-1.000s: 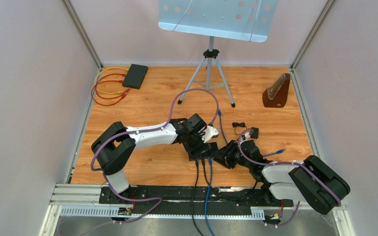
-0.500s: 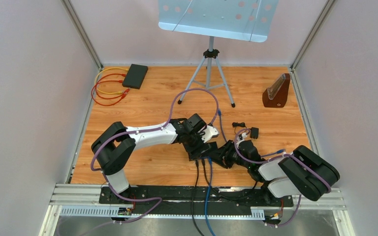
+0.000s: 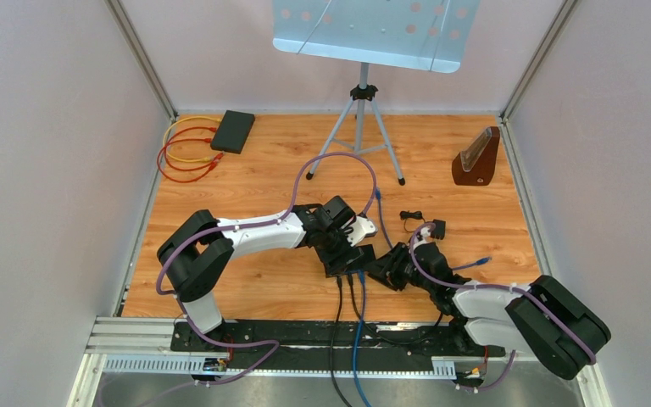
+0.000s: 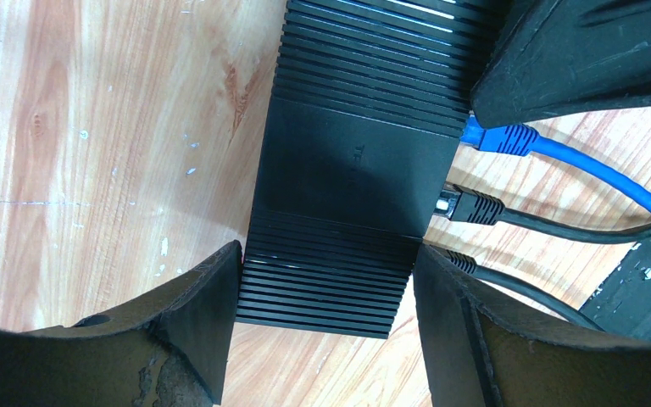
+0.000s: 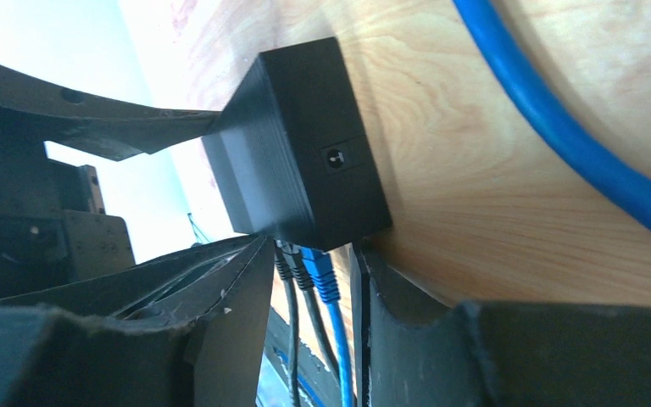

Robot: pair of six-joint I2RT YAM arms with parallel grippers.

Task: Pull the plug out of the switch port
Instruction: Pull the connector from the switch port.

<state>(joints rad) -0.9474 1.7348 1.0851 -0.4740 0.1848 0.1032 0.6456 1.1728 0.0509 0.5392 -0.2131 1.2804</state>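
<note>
A black ribbed switch (image 4: 352, 161) lies on the wooden table, mid-front in the top view (image 3: 345, 263). My left gripper (image 4: 329, 250) is shut on it, with a finger against each side. A blue plug (image 4: 496, 137) and two black plugs (image 4: 475, 206) sit in its ports, and their cables run toward the near edge. In the right wrist view the switch (image 5: 297, 170) lies ahead. My right gripper (image 5: 309, 250) is open, and its fingers straddle the blue plug (image 5: 322, 278) and the black plugs (image 5: 286, 264) without pinching them. The right gripper also shows in the top view (image 3: 375, 273).
A music stand on a tripod (image 3: 360, 127) stands at the back centre. A metronome (image 3: 476, 158) is at the back right. A black box with yellow and red cables (image 3: 233, 131) is at the back left. A small black adapter (image 3: 434, 227) and a loose blue cable end (image 3: 479, 263) lie right of the switch.
The right arm's elbow swung left and up, then back right and lower. Its gripper stayed at the plug side of the switch. The left arm has not moved.
</note>
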